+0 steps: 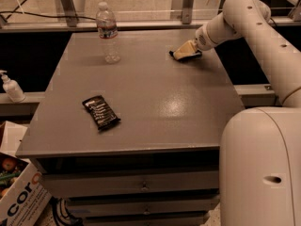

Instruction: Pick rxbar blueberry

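Note:
My gripper (pixel 182 53) is low over the grey table (pixel 155 102) at its far right, at the end of the white arm (pixel 244 18) that reaches in from the right. A thin dark edge shows right under the gripper, touching the tabletop. I cannot tell whether it is the navy-blue rxbar blueberry, which shows nowhere else and is hidden or out of view. A black-wrapped bar with white text lines (pixel 101 112) lies flat at the table's front left, far from the gripper.
A clear water bottle (pixel 107 32) stands upright at the table's back left. The robot's white body (pixel 261 168) fills the lower right. A pump bottle (pixel 10 86) and a cardboard box (pixel 19 192) sit off the table's left side. A railing runs behind the table.

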### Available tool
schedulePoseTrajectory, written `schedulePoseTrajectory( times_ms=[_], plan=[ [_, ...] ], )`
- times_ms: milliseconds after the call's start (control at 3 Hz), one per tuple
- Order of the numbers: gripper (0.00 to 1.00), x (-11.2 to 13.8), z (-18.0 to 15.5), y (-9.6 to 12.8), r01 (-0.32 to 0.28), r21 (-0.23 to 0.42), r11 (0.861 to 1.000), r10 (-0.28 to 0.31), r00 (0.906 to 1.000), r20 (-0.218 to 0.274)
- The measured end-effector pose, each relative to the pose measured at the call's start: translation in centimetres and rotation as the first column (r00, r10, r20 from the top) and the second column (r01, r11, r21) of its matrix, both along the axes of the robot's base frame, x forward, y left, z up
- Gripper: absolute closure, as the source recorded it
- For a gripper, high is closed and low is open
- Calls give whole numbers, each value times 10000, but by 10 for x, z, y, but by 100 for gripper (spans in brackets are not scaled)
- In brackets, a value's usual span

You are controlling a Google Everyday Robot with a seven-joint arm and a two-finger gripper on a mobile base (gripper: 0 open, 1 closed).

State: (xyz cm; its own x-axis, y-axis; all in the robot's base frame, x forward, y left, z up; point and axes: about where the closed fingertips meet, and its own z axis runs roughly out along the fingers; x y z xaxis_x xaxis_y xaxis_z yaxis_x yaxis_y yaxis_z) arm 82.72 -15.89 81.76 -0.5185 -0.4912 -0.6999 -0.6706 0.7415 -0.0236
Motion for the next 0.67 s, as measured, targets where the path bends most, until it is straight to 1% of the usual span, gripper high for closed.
schedulePoseTrajectory(
  times_ms=[667],
  plan=[
    [100, 0, 1, 0, -6, 1, 10000, 6, 10000, -3]
  ],
)
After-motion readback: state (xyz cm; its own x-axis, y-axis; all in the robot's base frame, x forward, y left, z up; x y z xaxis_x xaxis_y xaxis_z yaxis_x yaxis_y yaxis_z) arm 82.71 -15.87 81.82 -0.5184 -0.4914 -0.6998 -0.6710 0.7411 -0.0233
